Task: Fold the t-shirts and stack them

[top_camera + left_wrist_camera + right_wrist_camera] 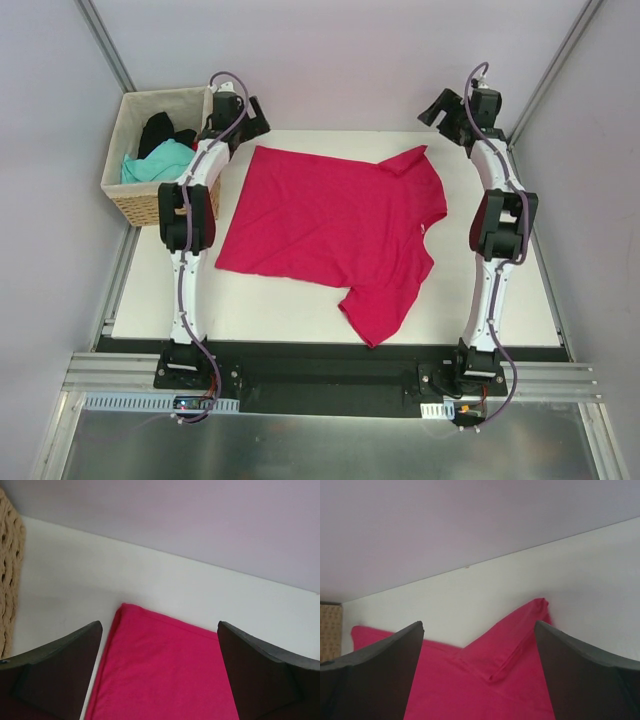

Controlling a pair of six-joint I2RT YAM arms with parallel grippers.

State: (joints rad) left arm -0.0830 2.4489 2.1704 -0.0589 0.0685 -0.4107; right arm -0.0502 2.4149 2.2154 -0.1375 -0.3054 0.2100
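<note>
Pink shirt [335, 235]: spread flat on surface [280, 300].
Left gripper [160, 630]: wide, empty, above shirt corner.
Right gripper [479, 627]: wide, empty, above sleeve [505, 645].

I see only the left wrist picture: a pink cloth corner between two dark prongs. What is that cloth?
Observer: A whole crimson-pink t-shirt, spread out on the table.
Operator: And the woven thing at my left edge?
Observer: A wicker basket holding a teal t-shirt and a black t-shirt.
Operator: Is there another arm?
Observer: Yes; the right gripper stands open near the table's far edge, facing the shirt's far sleeve.
</note>
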